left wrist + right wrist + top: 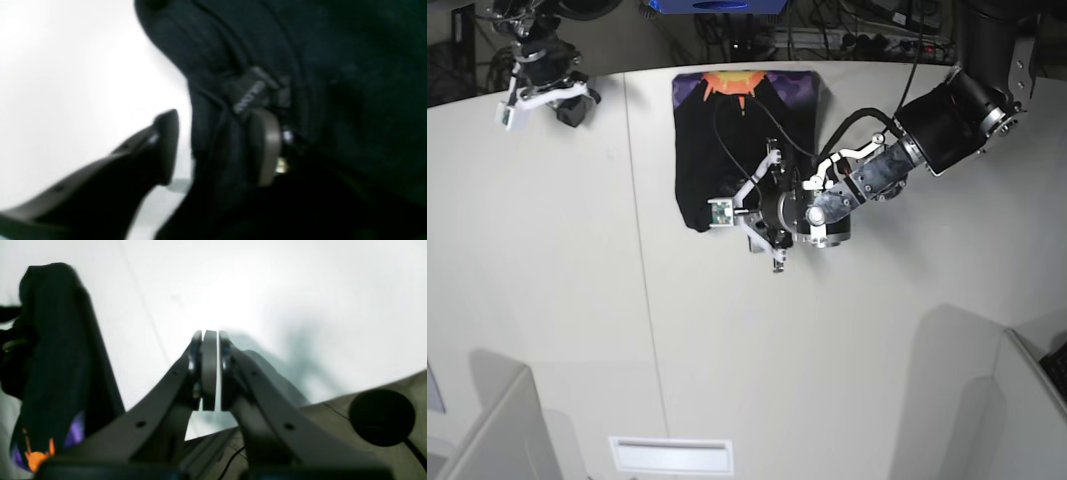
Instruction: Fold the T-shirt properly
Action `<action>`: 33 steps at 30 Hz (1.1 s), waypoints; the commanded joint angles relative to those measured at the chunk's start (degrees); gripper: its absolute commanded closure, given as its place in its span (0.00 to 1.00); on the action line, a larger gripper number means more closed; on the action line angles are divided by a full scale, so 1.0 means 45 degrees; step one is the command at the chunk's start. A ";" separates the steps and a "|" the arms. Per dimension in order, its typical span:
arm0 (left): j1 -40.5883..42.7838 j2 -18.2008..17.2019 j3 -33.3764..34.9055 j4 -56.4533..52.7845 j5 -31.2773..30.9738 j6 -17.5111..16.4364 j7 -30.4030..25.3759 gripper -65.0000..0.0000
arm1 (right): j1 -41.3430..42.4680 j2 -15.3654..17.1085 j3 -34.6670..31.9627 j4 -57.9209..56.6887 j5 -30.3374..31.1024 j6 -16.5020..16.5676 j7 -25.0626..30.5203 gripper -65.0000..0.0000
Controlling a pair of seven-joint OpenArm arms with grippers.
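The T-shirt (727,150) lies folded at the far middle of the white table (547,300), black with the sunburst print at its far end. My left gripper (752,215) is at the shirt's near edge. In the left wrist view the T-shirt (333,66) fills the right side; one finger (163,146) is over bare table, the other (263,146) is against the cloth beside the neck label (250,95), with a fold between them. My right gripper (210,370) is shut and empty, at the far left (557,95); the shirt (56,356) lies to its right.
Cables and equipment (757,20) line the table's far edge. A dark round object (382,416) sits off the table on a brownish surface. A white slot (672,455) is set near the front edge. Grey panels (497,430) stand at the front corners.
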 commanded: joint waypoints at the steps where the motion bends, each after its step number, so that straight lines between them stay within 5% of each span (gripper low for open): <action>1: -0.0360 -0.0038 -0.0087 0.0347 0.0039 -0.0131 0.0096 0.42 | -0.0074 0.0054 -0.0095 0.0163 0.0102 0.0100 0.0237 1.00; 5: -0.0399 -0.0038 -0.0985 0.1128 0.0039 -0.0131 0.0096 0.35 | -0.0035 0.0093 -0.0603 0.0163 0.0102 0.0100 0.0237 1.00; 16: 0.0656 -0.0135 -0.5420 0.4019 0.0020 -0.0131 0.0096 0.38 | -0.0113 0.0542 -0.0603 0.0183 0.0082 0.0158 0.0315 1.00; 18: 0.1457 -0.0272 -0.6690 0.4664 0.0039 -0.0131 0.0076 0.50 | -0.0230 0.0972 -0.0622 0.0183 0.0082 0.0158 0.0354 1.00; 21: 0.2727 -0.0663 -0.8311 0.5739 0.0039 -0.0131 -0.0002 0.93 | -0.0641 0.1421 -0.0661 0.0261 0.0082 0.0217 0.1018 1.00; 23: 0.3509 -0.0682 -0.9269 0.6227 0.0039 -0.0131 -0.0139 1.00 | -0.1051 0.1734 -0.0700 0.0261 0.0063 0.0842 0.2073 1.00; 26: 0.5032 -0.0780 -1.1144 0.6149 0.0078 -0.0131 -0.1897 1.00 | -0.1696 0.1890 -0.0583 0.0261 0.0063 0.2092 0.3148 1.00; 33: 0.9018 -0.2245 -1.1925 0.6051 0.2930 -0.0151 -0.8188 1.00 | -0.2536 0.2281 -0.0681 0.0515 -0.1149 0.2249 0.3382 1.00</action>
